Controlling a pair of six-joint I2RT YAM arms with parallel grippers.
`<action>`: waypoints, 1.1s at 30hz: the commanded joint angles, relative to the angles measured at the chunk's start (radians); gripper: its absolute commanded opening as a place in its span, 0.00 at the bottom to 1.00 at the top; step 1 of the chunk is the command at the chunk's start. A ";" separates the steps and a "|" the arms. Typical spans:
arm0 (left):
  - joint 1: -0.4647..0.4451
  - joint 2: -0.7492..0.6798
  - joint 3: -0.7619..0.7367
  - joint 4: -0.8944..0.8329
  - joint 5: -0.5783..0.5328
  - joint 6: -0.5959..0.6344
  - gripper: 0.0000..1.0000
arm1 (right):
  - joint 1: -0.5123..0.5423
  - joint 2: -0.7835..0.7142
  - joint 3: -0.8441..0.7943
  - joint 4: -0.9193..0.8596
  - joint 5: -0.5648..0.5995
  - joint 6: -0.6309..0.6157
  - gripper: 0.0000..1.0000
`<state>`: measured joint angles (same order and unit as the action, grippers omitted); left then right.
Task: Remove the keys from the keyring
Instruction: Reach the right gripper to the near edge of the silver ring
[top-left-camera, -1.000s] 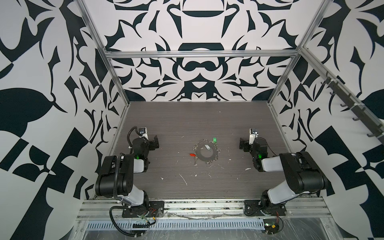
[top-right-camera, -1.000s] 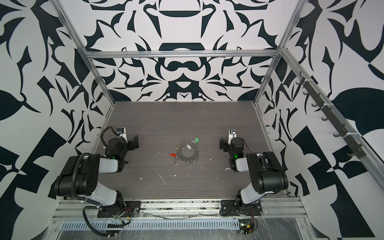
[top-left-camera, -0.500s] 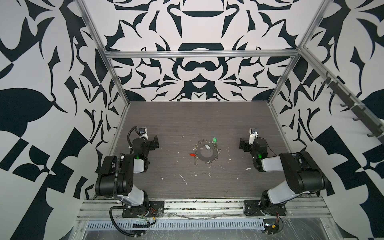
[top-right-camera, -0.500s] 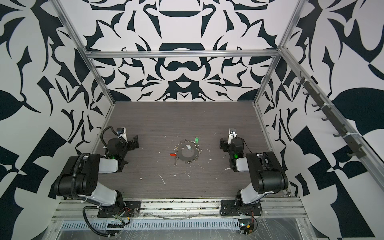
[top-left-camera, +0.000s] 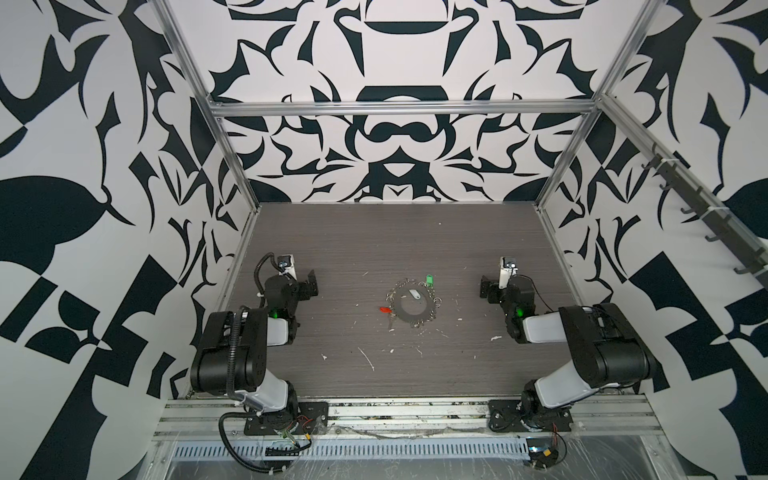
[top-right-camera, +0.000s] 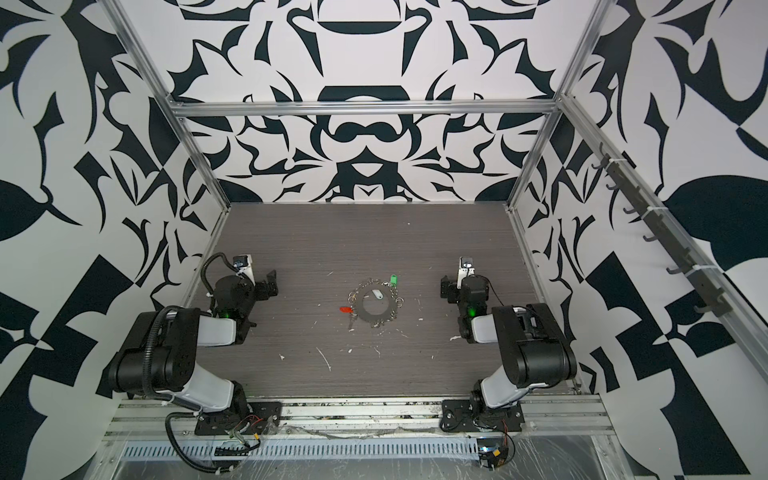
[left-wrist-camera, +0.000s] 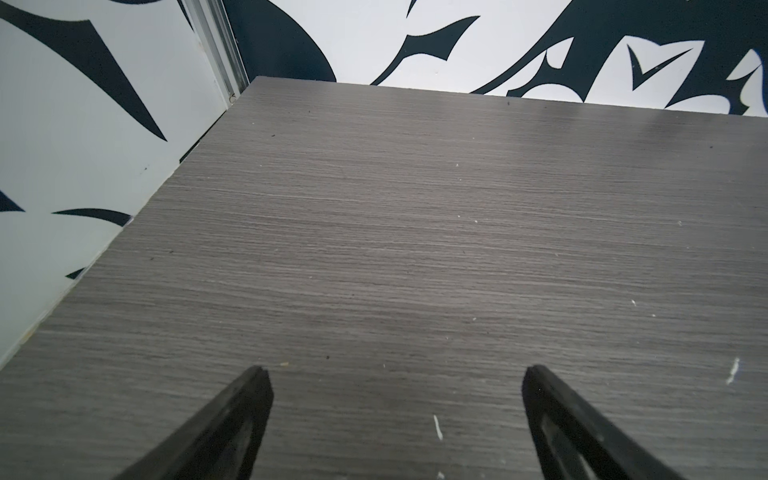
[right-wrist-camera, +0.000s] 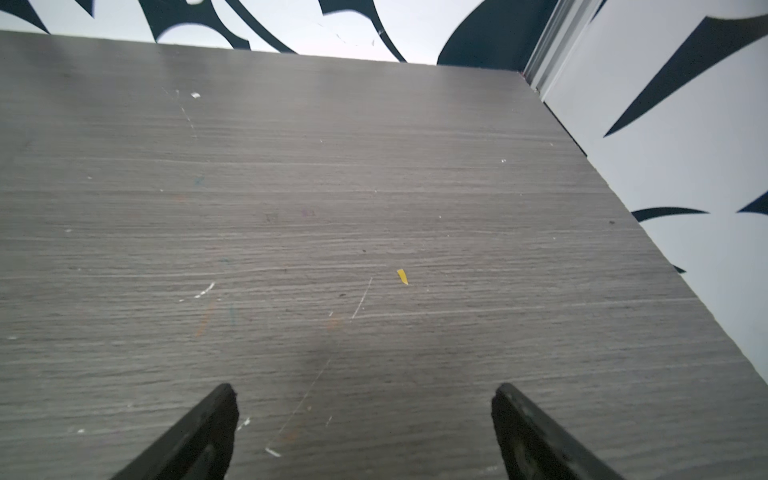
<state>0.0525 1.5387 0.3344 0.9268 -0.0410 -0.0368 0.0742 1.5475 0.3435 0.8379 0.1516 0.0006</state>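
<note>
Both top views: we are seeing the flat grey keyring lying mid-table, fringed with wire loops. The keys and their green and red tags are lying at its rim, white scraps are lying around, and nothing is blocking either arm.

Wrist views: we are finding the left gripper and right gripper gaping wide over woodgrain, empty.
</note>
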 joint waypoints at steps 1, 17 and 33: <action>0.005 -0.070 0.024 -0.044 0.017 -0.008 0.99 | 0.004 -0.080 0.057 -0.073 0.027 0.013 0.98; -0.078 -0.233 0.577 -1.334 0.192 0.134 1.00 | 0.093 -0.437 0.529 -1.247 -0.056 0.340 0.99; -0.246 -0.112 0.924 -1.737 0.164 0.093 1.00 | 0.683 -0.383 0.554 -1.555 -0.082 0.644 0.83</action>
<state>-0.1959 1.4143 1.2278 -0.7044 0.0959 0.0837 0.7155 1.1419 0.9047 -0.6918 0.0715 0.5587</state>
